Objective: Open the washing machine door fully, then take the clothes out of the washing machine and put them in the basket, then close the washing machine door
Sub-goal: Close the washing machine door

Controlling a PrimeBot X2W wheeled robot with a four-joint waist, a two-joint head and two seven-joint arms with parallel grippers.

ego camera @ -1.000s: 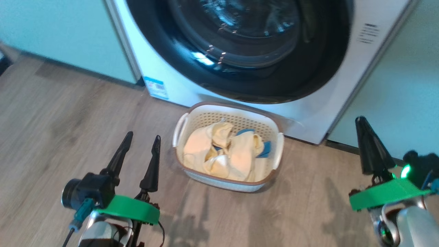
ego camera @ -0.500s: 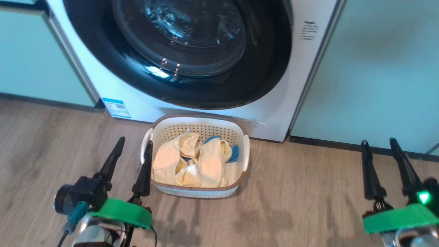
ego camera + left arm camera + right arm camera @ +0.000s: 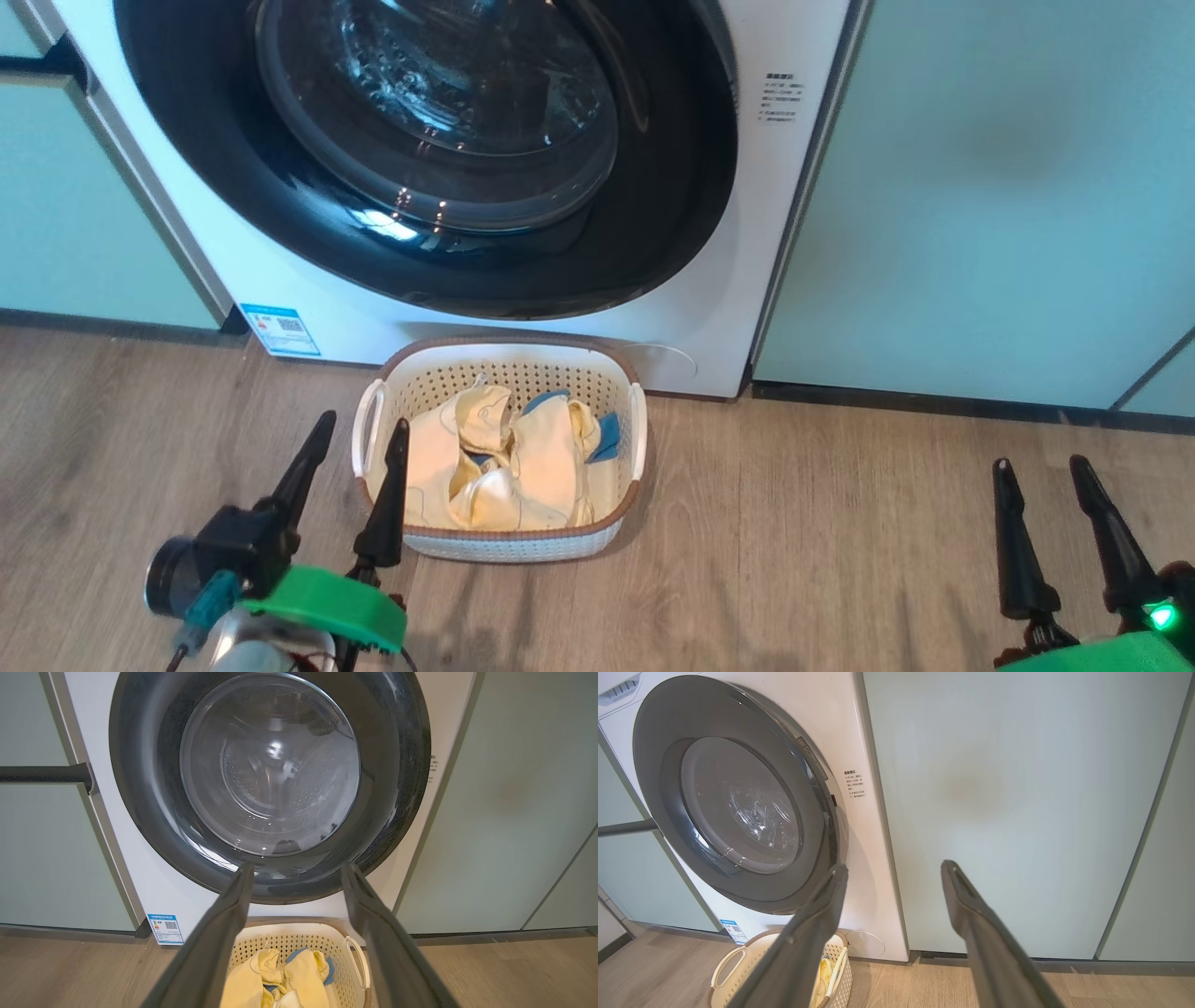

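Both grippers are spread wide and hold nothing. In the head view the left gripper point(image 3: 364, 422) is at the lower left, one finger crossing the left rim of the basket point(image 3: 509, 347); whether it touches cannot be told. The right gripper point(image 3: 1040, 464) is well apart at the lower right, over bare floor point(image 3: 840, 523).

The basket stands on the floor at the foot of the washing machine point(image 3: 373, 322), directly below the washing machine door point(image 3: 653, 215). The clothes point(image 3: 532, 457), cream and pale yellow with blue patches, lie heaped inside it. A blue sticker point(image 3: 279, 329) marks the washer's lower left corner.

The left wrist view looks straight through the door's glass to the perforated steel drum point(image 3: 261, 779), where the head view gives mostly glare. The right wrist view takes the door from the side, lying against the machine's front, and adds a round cover point(image 3: 865, 944) at the washer's lower right corner beside a pale green cabinet panel point(image 3: 1017, 812).
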